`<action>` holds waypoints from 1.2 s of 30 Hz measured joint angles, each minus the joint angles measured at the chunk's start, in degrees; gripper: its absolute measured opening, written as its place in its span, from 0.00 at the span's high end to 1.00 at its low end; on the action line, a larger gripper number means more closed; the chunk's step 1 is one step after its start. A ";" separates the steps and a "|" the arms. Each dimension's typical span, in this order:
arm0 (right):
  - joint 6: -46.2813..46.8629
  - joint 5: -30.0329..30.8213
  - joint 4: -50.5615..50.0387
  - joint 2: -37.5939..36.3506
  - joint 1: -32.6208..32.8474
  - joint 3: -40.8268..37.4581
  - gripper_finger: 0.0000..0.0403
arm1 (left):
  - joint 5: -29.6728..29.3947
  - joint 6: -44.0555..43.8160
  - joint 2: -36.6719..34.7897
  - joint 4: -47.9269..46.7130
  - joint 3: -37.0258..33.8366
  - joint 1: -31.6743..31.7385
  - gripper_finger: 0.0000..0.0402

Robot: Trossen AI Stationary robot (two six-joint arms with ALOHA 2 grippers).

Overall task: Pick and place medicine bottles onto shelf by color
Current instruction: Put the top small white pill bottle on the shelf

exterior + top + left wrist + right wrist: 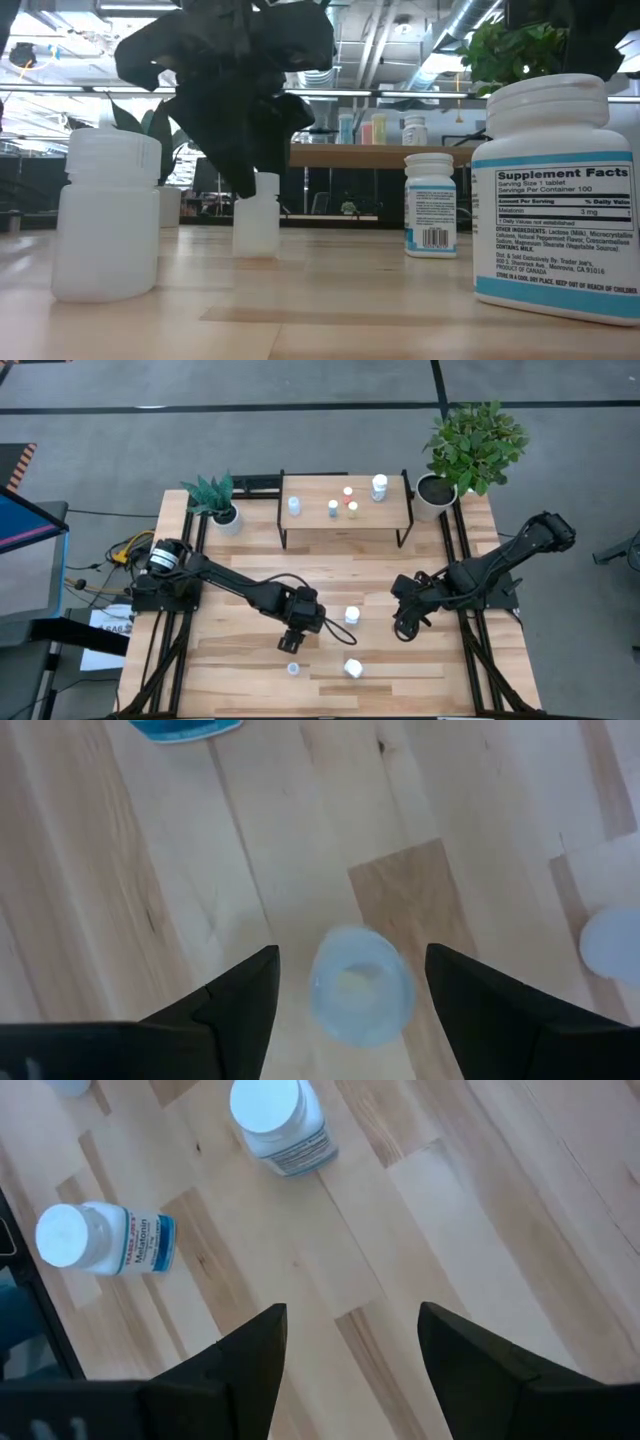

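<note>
My left gripper (295, 638) is open and points down over the table's middle. A tiny white bottle with a pale blue top (362, 985) stands on the table between its fingers, with a gap on each side. The low view shows this bottle (257, 215) under the gripper (240, 130); the gripper hides it in the high view. My right gripper (405, 622) is open and empty above bare table (345, 1320). The shelf (345, 525) stands at the far middle and bears several bottles with pale blue, red, orange and white tops.
Two chunky white bottles (352, 615) (353, 668) and a tiny one (293, 669) stand on the near half of the table. A small plant pot (226, 518) stands left of the shelf and a big one (434, 498) right of it.
</note>
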 joint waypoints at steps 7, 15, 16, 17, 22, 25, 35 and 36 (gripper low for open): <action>-0.04 0.00 -0.19 0.00 0.00 0.00 0.38 | 0.04 0.49 0.00 -0.22 -0.15 0.09 0.54; -0.13 -0.02 -0.18 0.00 0.00 0.00 0.38 | 5.63 2.59 -1.53 -7.27 1.93 1.78 0.74; -0.13 -0.02 -0.17 0.00 0.00 0.00 0.38 | 6.12 3.65 -2.32 -9.80 3.75 2.67 0.74; -0.14 -0.02 -0.17 0.00 0.00 0.00 0.38 | 6.07 4.85 -3.20 -12.53 5.93 3.75 0.74; -0.13 -0.02 0.22 0.00 0.01 0.00 0.38 | 4.07 11.42 -6.42 -26.15 17.89 11.11 0.74; -0.11 -0.02 0.36 0.00 0.00 0.00 0.38 | 3.56 14.70 -7.45 -32.47 25.40 16.84 0.73; -0.09 -0.04 0.53 0.01 -0.11 0.00 0.38 | 2.42 21.43 -6.94 -36.30 34.43 36.24 0.73; -0.09 -0.04 0.55 0.00 -0.11 0.00 0.38 | 2.43 21.46 -6.74 -36.30 34.45 37.71 0.73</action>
